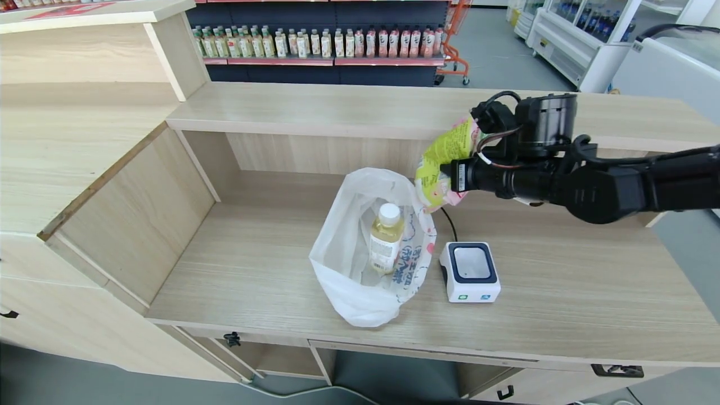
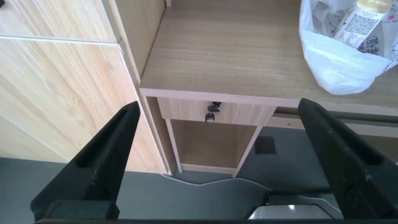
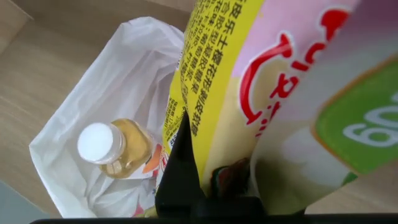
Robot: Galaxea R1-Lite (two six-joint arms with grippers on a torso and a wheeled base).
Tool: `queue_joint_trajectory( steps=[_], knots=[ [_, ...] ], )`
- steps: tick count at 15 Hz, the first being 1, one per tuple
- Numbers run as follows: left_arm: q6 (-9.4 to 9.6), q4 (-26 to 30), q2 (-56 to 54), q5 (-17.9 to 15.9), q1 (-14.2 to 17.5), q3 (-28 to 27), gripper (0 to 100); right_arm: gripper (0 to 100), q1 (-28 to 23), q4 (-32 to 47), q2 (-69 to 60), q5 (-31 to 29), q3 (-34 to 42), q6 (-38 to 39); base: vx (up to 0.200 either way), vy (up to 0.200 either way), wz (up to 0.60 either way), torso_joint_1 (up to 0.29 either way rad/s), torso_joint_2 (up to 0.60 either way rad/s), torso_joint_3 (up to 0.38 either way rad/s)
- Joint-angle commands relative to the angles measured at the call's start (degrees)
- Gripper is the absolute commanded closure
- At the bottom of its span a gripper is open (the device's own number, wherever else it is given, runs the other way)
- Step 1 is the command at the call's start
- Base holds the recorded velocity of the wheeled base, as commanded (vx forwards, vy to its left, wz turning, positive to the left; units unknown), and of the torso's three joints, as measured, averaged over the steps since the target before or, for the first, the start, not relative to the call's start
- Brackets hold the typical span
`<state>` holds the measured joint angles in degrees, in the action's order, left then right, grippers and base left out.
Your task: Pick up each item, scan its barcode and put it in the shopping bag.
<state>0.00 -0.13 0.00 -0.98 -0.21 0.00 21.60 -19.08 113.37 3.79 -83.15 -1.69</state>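
One item bagged | left gripper [image 2: 219, 107] spread wide, empty, parked above counter [image 2: 249, 56] height | scanner [image 1: 469, 271] below right gripper [image 1: 471, 147] | bottle [image 1: 386, 236] upright in shopping bag [image 1: 349, 292] | right gripper clamped on snack packet [image 1: 444, 163] — held beside bag rim, likely for release.

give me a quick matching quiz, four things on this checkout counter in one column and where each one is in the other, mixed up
1. clear plastic bottle of yellow drink with a white cap
2. yellow and pink snack packet
3. white box-shaped barcode scanner
4. white plastic shopping bag

a. standing open on the wooden counter
b. held off the counter in the right tool
c. standing inside the bag
d. on the counter, right of the bag

Pairs: 1-c, 2-b, 3-d, 4-a
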Motion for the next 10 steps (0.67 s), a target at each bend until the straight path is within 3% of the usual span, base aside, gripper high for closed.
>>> queue_joint_trajectory(
  steps=[1,5,10],
  knots=[
    [0.00,-0.04,0.09,0.01,0.03,0.00,0,100,-0.07,-0.08,8.18,3.94,-6.41,-0.50,0.000,0.000,0.00,0.000,0.00,0.000],
    [0.00,-0.04,0.09,0.01,0.03,0.00,0,100,0.28,-0.17,11.96,10.97,-8.52,-5.42,0.000,0.000,0.00,0.000,0.00,0.000],
    [0.00,-0.04,0.09,0.01,0.03,0.00,0,100,-0.16,-0.26,13.98,15.63,-8.34,-6.92,0.000,0.000,0.00,0.000,0.00,0.000]
  ],
)
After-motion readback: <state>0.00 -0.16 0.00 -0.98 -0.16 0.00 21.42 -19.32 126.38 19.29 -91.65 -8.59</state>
